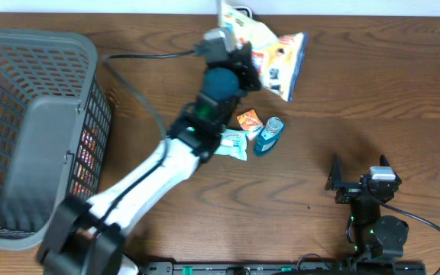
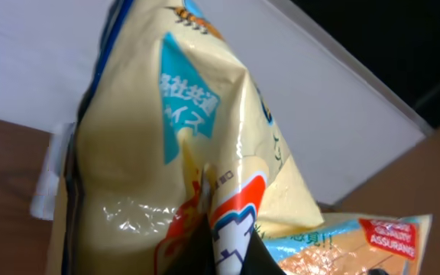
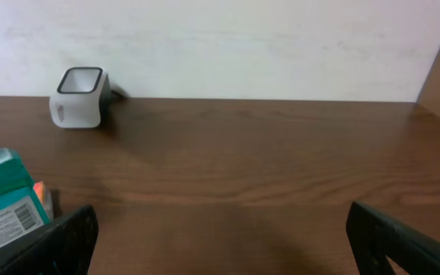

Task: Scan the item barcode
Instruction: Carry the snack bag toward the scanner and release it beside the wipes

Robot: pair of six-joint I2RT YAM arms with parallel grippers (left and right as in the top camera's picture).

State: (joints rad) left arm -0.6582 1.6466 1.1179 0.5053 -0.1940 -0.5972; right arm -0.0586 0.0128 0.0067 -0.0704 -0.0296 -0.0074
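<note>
cream snack bag (image 2: 143, 153) clamped in left fingers (image 2: 254, 263) beside "assurance" label (image 2: 388, 238); right fingers (image 3: 59, 244) apart.

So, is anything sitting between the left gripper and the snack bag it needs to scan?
Nothing visible does. The left gripper is shut on the yellow snack bag, pinching its film. The orange packet and teal bottle lie beside the arm, apart from the grip.

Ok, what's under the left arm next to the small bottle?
A pale blue packet pokes out from beneath the left arm. Its left end is covered, so any barcode there cannot be seen.
</note>
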